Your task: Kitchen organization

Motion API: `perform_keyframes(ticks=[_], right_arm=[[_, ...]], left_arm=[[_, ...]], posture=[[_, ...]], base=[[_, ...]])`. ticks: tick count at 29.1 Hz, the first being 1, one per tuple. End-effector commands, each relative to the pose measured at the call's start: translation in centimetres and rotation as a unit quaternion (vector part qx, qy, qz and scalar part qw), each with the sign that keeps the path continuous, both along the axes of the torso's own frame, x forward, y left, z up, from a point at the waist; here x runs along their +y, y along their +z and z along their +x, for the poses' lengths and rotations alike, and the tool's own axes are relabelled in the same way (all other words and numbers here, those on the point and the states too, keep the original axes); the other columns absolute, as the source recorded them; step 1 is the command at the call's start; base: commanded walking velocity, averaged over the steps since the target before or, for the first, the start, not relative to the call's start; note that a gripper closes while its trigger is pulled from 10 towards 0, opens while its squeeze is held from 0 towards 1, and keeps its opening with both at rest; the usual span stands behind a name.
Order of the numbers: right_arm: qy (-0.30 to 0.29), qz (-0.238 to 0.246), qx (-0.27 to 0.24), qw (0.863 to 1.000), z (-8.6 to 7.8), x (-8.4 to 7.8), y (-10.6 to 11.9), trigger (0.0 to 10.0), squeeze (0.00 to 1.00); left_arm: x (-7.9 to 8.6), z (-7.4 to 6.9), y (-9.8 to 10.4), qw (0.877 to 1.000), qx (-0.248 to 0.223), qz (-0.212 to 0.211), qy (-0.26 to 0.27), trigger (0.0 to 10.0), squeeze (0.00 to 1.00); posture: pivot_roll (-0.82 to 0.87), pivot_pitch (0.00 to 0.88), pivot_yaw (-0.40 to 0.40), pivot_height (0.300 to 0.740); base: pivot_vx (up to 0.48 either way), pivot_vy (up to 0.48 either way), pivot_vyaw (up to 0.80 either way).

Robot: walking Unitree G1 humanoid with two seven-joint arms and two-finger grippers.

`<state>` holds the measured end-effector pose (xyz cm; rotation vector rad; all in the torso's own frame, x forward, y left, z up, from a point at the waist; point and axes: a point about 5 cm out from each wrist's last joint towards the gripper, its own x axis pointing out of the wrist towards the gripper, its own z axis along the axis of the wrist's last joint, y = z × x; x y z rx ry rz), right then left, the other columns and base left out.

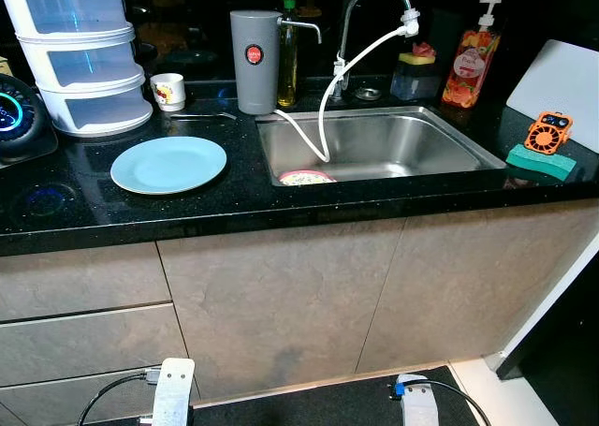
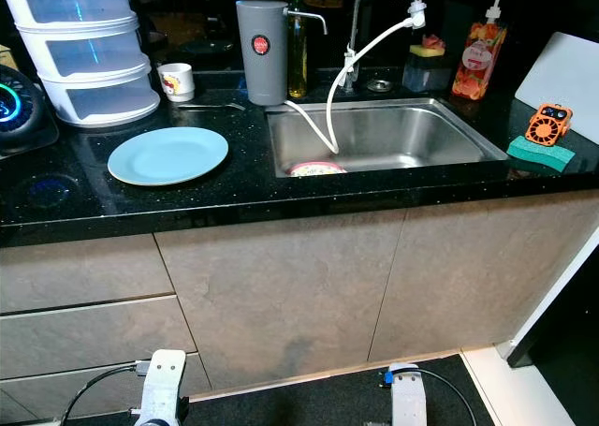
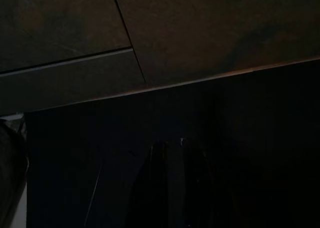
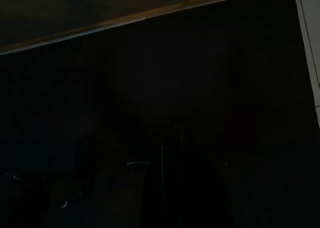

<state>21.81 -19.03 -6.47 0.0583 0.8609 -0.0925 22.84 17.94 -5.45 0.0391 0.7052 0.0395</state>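
Facing the counter (image 1: 281, 211): blue plate (image 1: 168, 164) lies flat left of the sink (image 1: 374, 145), face up, round, so no long axis. Judged rigid, glazed, slippery, breakable; best pinched at the near rim. Both arms hang idle by the cabinet; wrist views too dark, finger state cannot be told.

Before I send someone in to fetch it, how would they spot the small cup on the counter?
Start at the steel sink and look to its left along the black counter. Behind the blue plate, between the stacked white containers and the tall grey canister, stands the cup: small, white, with a red picture.
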Motion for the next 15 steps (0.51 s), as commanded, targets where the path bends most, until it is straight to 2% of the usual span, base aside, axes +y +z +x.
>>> perform_keyframes(ticks=[1, 15], right_arm=[[-0.008, -0.003, -0.003, 1.0, -0.15, 0.04, -0.08, 10.0, 0.0], [-0.019, -0.013, 0.002, 1.0, -0.52, -0.41, -0.24, 10.0, 0.0]], left_arm=[[0.62, -0.44, -0.25, 1.0, 0.009, 0.011, 0.001, 10.0, 0.0], [0.87, -0.67, -0.37, 1.0, 0.013, 0.006, 0.008, 10.0, 0.0]], posture=[[-0.04, 0.063, -0.028, 0.74], [-0.02, 0.052, -0.023, 0.74]], base=[[0.0, 0.0, 0.0], [0.0, 0.0, 0.0]])
